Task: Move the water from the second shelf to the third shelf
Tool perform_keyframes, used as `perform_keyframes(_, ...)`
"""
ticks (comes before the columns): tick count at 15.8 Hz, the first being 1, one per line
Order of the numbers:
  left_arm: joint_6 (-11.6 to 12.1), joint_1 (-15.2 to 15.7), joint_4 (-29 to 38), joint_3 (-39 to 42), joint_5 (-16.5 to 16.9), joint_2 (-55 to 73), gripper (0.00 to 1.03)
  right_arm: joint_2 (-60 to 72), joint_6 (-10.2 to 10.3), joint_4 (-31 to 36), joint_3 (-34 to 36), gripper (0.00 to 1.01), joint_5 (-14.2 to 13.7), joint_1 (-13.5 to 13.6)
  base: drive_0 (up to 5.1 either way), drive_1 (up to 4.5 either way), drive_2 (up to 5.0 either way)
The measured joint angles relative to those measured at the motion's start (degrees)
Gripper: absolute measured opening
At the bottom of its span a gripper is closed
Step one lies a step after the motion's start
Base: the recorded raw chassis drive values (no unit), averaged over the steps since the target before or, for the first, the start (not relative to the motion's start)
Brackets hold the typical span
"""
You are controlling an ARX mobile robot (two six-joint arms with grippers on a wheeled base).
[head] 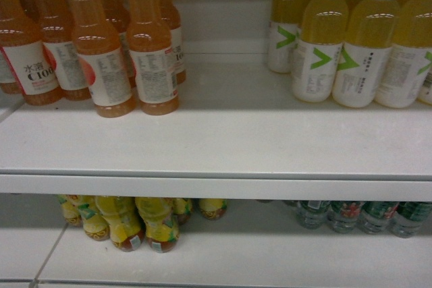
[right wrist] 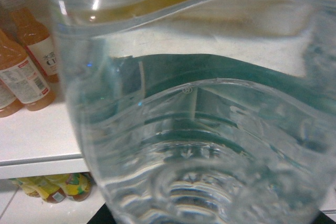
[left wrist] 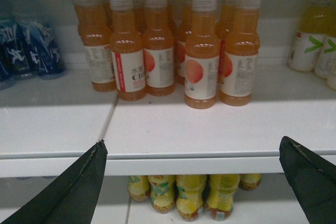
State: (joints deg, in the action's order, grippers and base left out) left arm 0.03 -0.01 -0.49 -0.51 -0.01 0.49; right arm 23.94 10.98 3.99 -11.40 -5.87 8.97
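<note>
Ribbed clear plastic water bottle (right wrist: 210, 145) fills right wrist view.

Two dark, matte, wedge-shaped fingers (left wrist: 73, 190) of the left gripper (left wrist: 194, 182) are seen, tapering to blunt tips, with a pale worn line along each inner edge.

A shop: white shelves (head: 216, 143) stocked with rows of orange drinks (head: 101, 45) at 11 o'clock, yellow bottles (head: 358, 42) at 1 o'clock.
</note>
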Motion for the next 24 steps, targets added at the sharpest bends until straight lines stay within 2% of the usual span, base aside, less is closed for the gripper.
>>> perform_keyframes(24,0.00,0.00,0.31,0.00,0.00,0.00,0.98,-0.04,0.02,0.00,0.02,0.39,-0.07,-0.04,-5.0,2.44,2.4)
